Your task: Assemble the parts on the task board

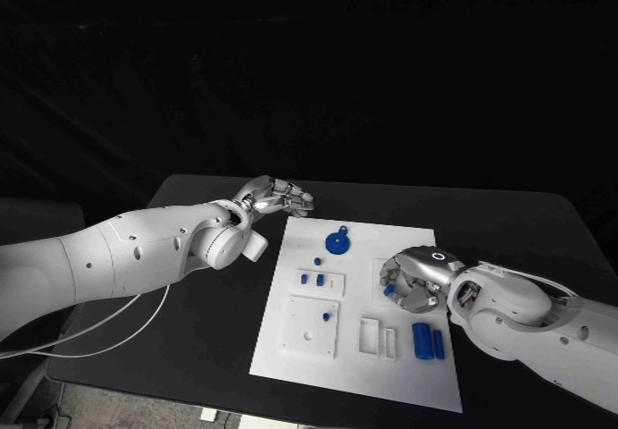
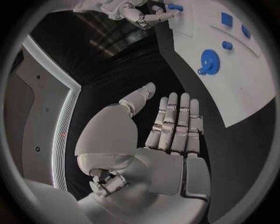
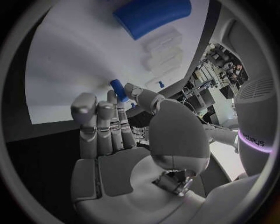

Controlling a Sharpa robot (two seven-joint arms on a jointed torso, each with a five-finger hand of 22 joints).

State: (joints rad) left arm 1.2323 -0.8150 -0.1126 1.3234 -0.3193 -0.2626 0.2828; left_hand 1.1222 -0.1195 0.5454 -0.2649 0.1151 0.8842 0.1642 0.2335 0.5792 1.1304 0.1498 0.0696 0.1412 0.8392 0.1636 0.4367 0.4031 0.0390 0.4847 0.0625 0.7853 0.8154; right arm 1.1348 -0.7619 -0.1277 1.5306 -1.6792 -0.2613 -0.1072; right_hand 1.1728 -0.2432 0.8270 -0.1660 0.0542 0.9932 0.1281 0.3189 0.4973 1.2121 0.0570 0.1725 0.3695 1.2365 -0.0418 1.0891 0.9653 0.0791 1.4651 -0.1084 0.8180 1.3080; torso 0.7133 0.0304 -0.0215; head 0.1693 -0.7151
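The white task board [image 1: 290,362] lies in the middle of the black table. On it are a blue gear [image 1: 338,243], several small blue pegs [image 1: 312,280] and two blue cylinders [image 1: 429,341]. My right hand [image 1: 414,279] hovers low over the board's right side and pinches a small blue peg [image 3: 118,89] between thumb and finger. My left hand [image 1: 274,197] hangs over bare table off the board's far left corner, its fingers [image 2: 175,121] straight and holding nothing. The left wrist view shows the gear [image 2: 209,59] and the right hand [image 2: 137,11] beyond it.
White raised blocks with holes and slots [image 1: 313,326] sit on the board's near half, with narrow slots [image 1: 380,338] beside the cylinders. A large blue cylinder [image 3: 153,16] lies past the right hand's fingertips. A white cable [image 1: 116,331] trails on the table's left side.
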